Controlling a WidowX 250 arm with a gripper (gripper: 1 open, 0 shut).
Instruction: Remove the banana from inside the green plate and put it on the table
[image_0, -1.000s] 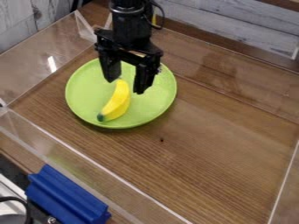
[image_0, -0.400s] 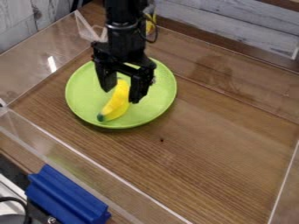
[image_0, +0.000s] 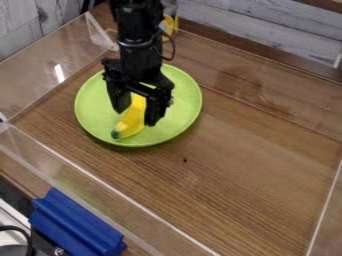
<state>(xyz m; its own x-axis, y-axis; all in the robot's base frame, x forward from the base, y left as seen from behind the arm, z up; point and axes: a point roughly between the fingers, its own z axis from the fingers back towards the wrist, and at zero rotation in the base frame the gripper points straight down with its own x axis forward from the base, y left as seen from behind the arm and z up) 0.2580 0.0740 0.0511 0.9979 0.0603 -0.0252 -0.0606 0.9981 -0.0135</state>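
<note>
On the green plate (image_0: 94, 105): banana (image_0: 128, 122), lying flat.
Gripper (image_0: 139, 108): mine, jaws spread wide, straddling the banana's upper end.
Worktop (image_0: 241, 150): wood-grain.

Glossy wood-grain table (image_0: 254, 150), shiny smooth plastic green plate (image_0: 91, 108), smooth yellow banana (image_0: 130, 122), clear acrylic walls (image_0: 160, 190), matt black gripper (image_0: 138, 104)

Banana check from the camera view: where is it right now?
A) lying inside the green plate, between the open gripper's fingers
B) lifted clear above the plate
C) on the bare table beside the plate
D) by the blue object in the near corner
A: the banana lies on the green plate, with the open gripper lowered around its upper end.
</note>
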